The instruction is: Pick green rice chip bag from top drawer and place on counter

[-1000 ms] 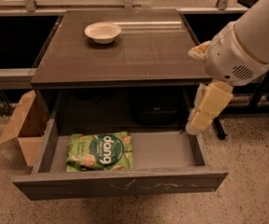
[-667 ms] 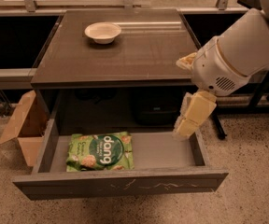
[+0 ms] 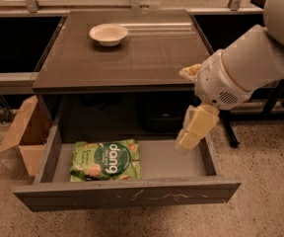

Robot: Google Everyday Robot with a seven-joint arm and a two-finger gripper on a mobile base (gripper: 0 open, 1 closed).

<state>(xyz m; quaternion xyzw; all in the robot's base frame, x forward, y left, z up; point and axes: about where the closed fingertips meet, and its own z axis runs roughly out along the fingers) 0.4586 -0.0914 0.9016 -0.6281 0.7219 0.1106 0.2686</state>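
Note:
The green rice chip bag (image 3: 106, 160) lies flat in the left half of the open top drawer (image 3: 127, 195), its "dang" lettering facing up. The drawer is pulled out below the counter (image 3: 147, 58). My gripper (image 3: 195, 128) hangs from the white arm over the right part of the drawer, to the right of the bag and apart from it. Nothing is in the gripper.
A white bowl (image 3: 108, 34) stands on the counter near its back left. A tan cardboard box (image 3: 24, 134) sits on the floor left of the drawer. Black chair or stand legs (image 3: 230, 132) are on the floor at the right.
My arm and gripper have moved left and a little lower, from beside the drawer's right wall to over its right part. The bag has not moved.

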